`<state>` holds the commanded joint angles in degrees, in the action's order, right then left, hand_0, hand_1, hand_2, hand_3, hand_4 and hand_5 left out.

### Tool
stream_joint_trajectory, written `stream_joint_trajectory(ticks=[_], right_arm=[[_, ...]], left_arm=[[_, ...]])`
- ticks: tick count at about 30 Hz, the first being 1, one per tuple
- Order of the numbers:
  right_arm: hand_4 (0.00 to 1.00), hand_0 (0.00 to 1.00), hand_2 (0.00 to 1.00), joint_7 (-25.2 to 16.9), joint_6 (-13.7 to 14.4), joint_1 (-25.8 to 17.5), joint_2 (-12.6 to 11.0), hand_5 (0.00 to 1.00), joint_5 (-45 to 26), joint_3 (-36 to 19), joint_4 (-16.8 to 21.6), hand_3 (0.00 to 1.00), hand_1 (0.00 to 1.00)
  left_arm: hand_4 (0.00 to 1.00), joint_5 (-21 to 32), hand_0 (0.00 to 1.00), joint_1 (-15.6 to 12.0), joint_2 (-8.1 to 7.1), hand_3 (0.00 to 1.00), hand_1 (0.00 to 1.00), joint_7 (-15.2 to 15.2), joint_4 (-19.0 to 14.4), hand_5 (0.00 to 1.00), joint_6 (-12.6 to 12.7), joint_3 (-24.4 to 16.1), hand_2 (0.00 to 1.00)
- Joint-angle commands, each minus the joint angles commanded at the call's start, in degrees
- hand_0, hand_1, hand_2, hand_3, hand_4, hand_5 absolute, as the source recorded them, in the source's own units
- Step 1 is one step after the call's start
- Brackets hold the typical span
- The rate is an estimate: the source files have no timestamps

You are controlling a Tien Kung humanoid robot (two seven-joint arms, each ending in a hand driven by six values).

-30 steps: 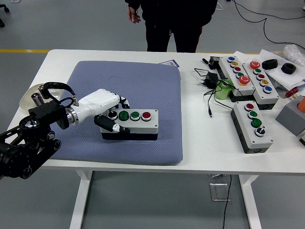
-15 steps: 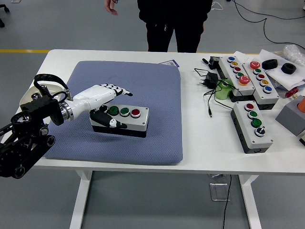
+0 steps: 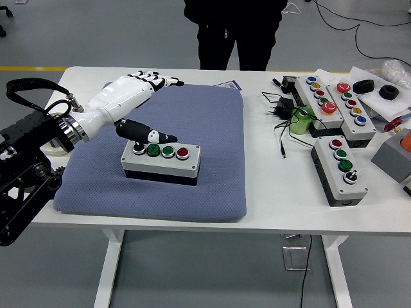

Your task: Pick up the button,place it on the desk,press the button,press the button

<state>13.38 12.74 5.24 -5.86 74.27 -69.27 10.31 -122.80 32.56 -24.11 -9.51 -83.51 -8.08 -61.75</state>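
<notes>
A grey button box (image 3: pixel 161 163) with a black knob, two green buttons and a red button on top rests on the blue mat (image 3: pixel 192 115). My left hand (image 3: pixel 144 106) hovers above and behind the box's left end, free of it. Its white fingers (image 3: pixel 154 80) are stretched out flat toward the far right and hold nothing. The black thumb (image 3: pixel 146 133) points right just above the knob end of the box. My right arm is out of sight.
Three more button boxes (image 3: pixel 340 168) lie on the white table (image 3: pixel 276 205) at the right, with a black adapter and cable (image 3: pixel 280 115), a green cup (image 3: pixel 302 120) and black rings (image 3: pixel 388 92). A person in black (image 3: pixel 234 32) stands at the far edge.
The box moved left with my left hand and was set on the mat. The hand then let go, lifted and opened flat above it. The person stepped slightly.
</notes>
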Motion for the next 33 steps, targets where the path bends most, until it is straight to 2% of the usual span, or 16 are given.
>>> stream_joint_trajectory(ticks=[4, 5, 6, 10, 11, 12, 19, 24, 33], right_arm=[[0.182, 0.748, 0.715, 0.09, 0.02, -0.16, 0.05, 0.136, 0.08, -0.16, 0.00, 0.583, 0.702], [0.182, 0.748, 0.715, 0.09, 0.03, -0.18, 0.06, 0.136, 0.09, -0.19, 0.00, 0.583, 0.702], [0.182, 0.748, 0.715, 0.11, 0.03, -0.20, 0.08, 0.136, 0.15, -0.25, 0.00, 0.583, 0.702], [0.182, 0.748, 0.715, 0.15, 0.04, -0.34, 0.11, 0.136, 0.35, -0.42, 0.00, 0.583, 0.702], [0.182, 0.748, 0.715, 0.15, 0.04, -0.39, 0.11, 0.136, 0.41, -0.48, 0.00, 0.583, 0.702], [0.182, 0.748, 0.715, 0.15, 0.04, -0.41, 0.11, 0.136, 0.47, -0.51, 0.00, 0.583, 0.702], [0.182, 0.748, 0.715, 0.16, 0.06, -0.58, 0.16, 0.136, 0.63, -0.53, 0.00, 0.583, 0.702], [0.182, 0.748, 0.715, 0.13, 0.04, -0.66, 0.12, 0.135, 0.52, -0.43, 0.00, 0.582, 0.702], [0.181, 0.748, 0.714, 0.06, 0.06, -0.30, 0.15, 0.135, 0.05, -0.19, 0.00, 0.582, 0.702]], left_arm=[[0.566, -6.83, 0.330, -0.03, -1.43, 0.851, 0.329, 4.04, -3.92, 0.002, -8.07, 0.79, 0.361], [0.353, -7.20, 0.117, -0.05, -1.59, 0.836, 0.110, 4.50, -4.28, 0.002, -9.66, 0.99, 0.161], [0.353, -7.20, 0.117, -0.13, -1.81, 0.836, 0.110, 5.22, -4.74, 0.002, -11.08, 1.33, 0.161], [0.353, -7.09, 0.117, -0.64, -2.20, 0.836, 0.110, 7.10, -5.88, 0.002, -13.69, 1.93, 0.161], [0.224, -6.47, 0.002, -0.71, -2.34, 0.814, 0.002, 7.96, -6.07, 0.002, -14.74, 2.18, 0.083], [0.224, -6.04, 0.002, -0.74, -2.45, 0.814, 0.002, 8.44, -6.13, 0.002, -15.39, 2.42, 0.083], [0.206, -5.20, 0.002, -1.01, -2.80, 0.812, 0.002, 9.40, -5.68, 0.002, -16.80, 4.21, 0.061], [0.182, -4.85, 0.002, -1.08, -3.11, 0.805, 0.002, 9.65, -5.52, 0.002, -16.86, 5.44, 0.053], [0.177, -4.88, 0.002, -0.06, -2.30, 0.803, 0.002, 9.81, -3.55, 0.002, -16.13, 7.77, 0.050]])
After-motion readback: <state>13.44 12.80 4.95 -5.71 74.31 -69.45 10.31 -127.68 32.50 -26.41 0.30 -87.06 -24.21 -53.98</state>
